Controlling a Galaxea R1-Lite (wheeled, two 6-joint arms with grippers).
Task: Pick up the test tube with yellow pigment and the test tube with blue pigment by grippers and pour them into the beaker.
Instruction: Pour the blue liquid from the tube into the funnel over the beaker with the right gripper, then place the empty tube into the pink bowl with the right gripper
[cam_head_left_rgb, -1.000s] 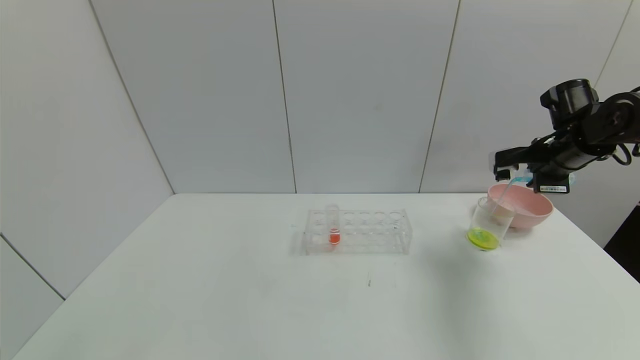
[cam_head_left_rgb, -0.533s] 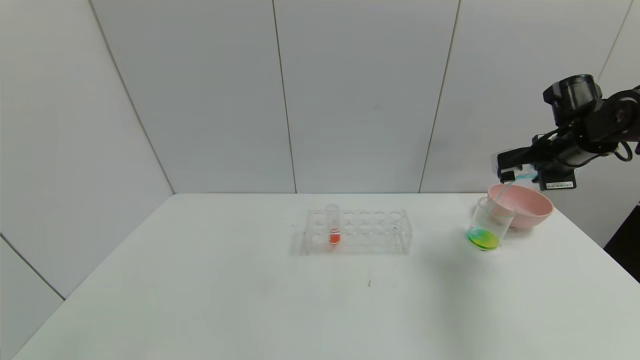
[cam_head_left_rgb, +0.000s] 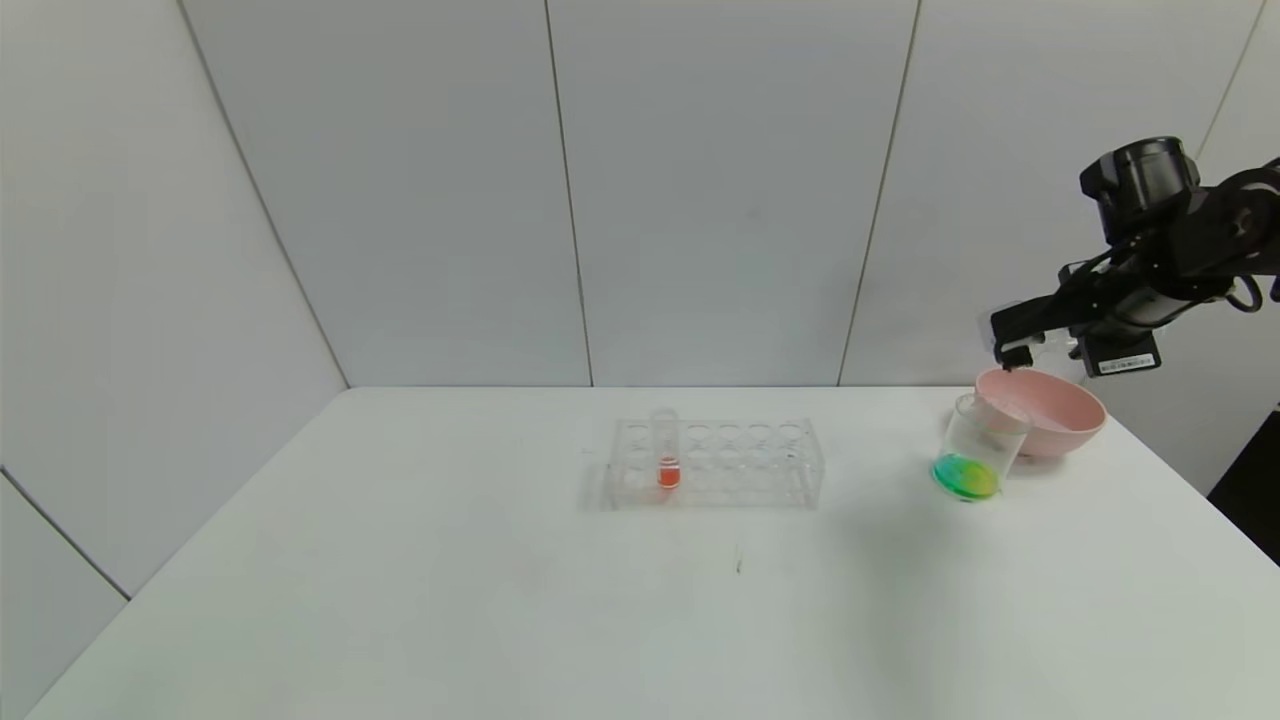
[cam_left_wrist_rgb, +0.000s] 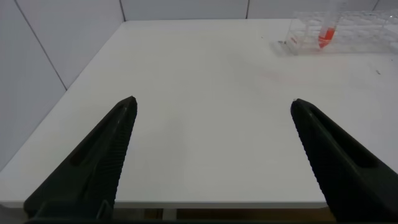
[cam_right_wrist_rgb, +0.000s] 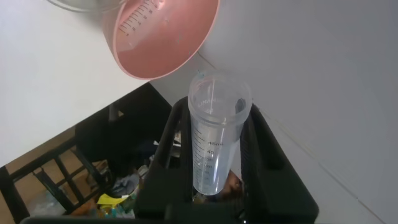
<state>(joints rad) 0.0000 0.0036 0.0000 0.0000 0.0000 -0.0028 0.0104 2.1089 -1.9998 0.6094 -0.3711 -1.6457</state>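
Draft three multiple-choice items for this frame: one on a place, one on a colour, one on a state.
1. Where does the beaker stand?
A. In front of the pink bowl
B. Inside the rack
C. At the table's left edge

2. What colour is the liquid in the tube in the rack?
A. Blue
B. Orange-red
C. Clear

3. What is the right gripper doing?
A. Open and empty
B. Holding a clear tube
C. Gripping the bowl

Key: 1 A, the beaker sits against the bowl's near side; 2 B, orange-red tube; 3 B, the right wrist view shows the tube between its fingers.
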